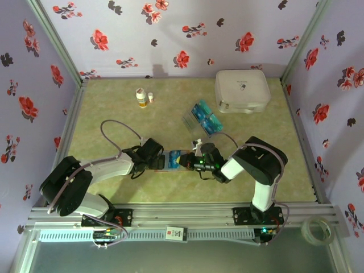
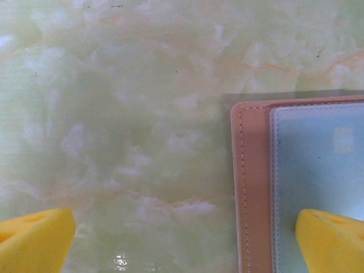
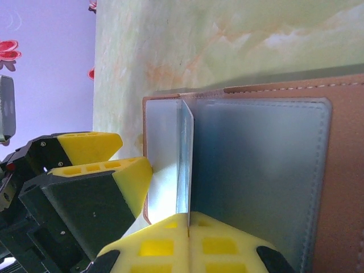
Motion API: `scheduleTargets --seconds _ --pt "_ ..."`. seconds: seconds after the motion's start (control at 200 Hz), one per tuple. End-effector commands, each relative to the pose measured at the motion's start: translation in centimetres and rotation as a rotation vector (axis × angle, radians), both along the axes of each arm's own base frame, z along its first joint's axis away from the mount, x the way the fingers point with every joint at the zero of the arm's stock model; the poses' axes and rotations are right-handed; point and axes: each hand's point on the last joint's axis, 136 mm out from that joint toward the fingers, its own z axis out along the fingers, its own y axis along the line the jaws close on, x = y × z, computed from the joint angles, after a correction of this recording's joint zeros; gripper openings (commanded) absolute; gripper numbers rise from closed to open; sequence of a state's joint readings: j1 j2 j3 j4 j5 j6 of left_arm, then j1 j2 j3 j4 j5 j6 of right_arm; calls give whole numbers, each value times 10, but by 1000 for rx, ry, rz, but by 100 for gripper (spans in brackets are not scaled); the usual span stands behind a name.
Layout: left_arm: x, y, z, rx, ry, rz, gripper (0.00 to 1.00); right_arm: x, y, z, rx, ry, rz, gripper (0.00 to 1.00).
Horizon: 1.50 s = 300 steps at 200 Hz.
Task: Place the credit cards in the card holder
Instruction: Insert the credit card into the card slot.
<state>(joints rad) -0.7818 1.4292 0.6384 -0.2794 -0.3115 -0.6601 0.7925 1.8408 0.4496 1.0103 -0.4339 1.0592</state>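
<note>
Item: credit card (image 3: 185, 165) | pinched edge-on in the closed right gripper (image 3: 188, 239) | stood upright over the card holder (image 3: 341, 182), laid open just ahead of the fingertips, card parallel to the clear pocket (image 3: 256, 170) edge | left gripper (image 2: 185, 230) spread wide, astride the holder's edge, nothing held.

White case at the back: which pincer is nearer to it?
Right. The right pincer sits in front and left of the white case; the left pincer is farther left.
</note>
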Motion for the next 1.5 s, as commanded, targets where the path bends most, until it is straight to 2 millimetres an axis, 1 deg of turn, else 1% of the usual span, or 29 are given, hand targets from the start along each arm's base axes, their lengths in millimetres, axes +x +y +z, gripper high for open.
scheduleTargets --seconds 0.0,0.6,0.875,1.15,1.495 --pt "-10 14 -8 59 25 16 100 -12 -3 -15 -29 48 20 0" --pt "-11 15 -8 61 25 16 100 -17 -7 -23 -44 69 22 0" --pt "-10 15 -8 59 23 17 100 -20 -3 -27 -41 87 42 0" --pt "-11 15 -8 59 24 16 100 -18 -1 -27 -43 92 44 0" --pt "-11 14 -9 57 22 16 100 -18 1 -35 -59 112 55 0"
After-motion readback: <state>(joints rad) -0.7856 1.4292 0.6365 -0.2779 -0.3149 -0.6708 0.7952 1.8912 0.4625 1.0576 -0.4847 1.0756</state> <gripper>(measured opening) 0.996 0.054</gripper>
